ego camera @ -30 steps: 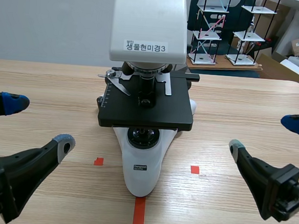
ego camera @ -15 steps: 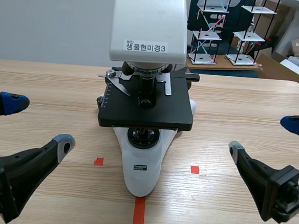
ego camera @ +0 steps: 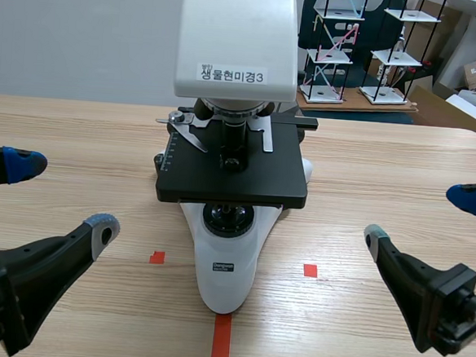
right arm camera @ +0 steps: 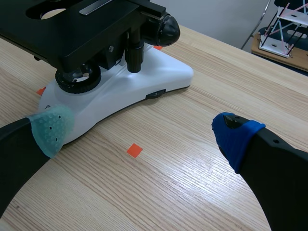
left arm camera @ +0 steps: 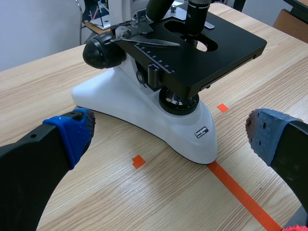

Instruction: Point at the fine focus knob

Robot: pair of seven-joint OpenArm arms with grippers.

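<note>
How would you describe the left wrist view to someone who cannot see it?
A white-based microscope with a black stage stands on a wooden table, its black focus knob untouched. The left gripper hangs open in front of it, holding nothing.

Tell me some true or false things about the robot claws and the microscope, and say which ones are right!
1. The microscope stands between the left claw and the right claw. True.
2. The left claw is shut on the microscope. False: it is open, holds nothing and is apart from the microscope.
3. The right claw touches the black knob on the microscope's side. False: the claw is open and apart from the knob.
4. The microscope's stage is black. True.
</note>
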